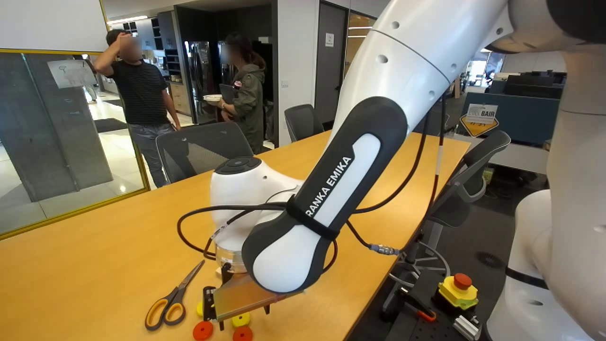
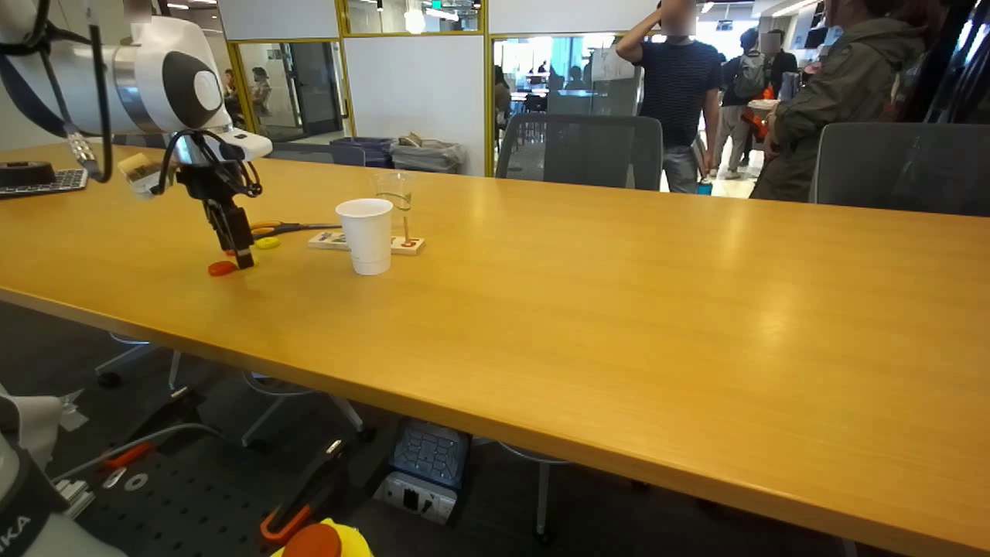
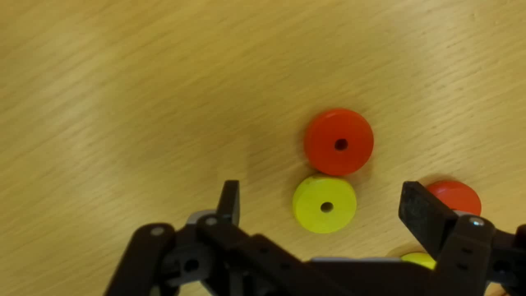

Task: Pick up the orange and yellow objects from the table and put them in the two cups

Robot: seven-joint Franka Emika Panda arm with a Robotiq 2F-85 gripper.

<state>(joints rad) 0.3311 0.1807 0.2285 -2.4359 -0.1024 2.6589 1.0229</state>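
My gripper (image 3: 320, 189) is open, pointing down close over the table. A yellow disc (image 3: 324, 222) lies between its fingers, apart from both. A red-orange disc (image 3: 339, 160) lies just beyond, touching or nearly touching the yellow one. Another red-orange disc (image 3: 458, 197) and another yellow disc (image 3: 419, 259) are partly hidden by the right finger. In an exterior view, discs (image 1: 202, 330) lie under and around the gripper (image 1: 241, 315). The white cup (image 2: 367, 244) stands upright on the table in an exterior view, with the clear cup (image 2: 394, 189) behind it.
Yellow-handled scissors (image 1: 168, 303) lie beside the discs. A flat pale tray (image 2: 407, 246) lies behind the white cup. The table's front edge (image 2: 464, 414) runs below. A red button on a yellow base (image 1: 459, 289) stands off the table. Two people stand beyond the table.
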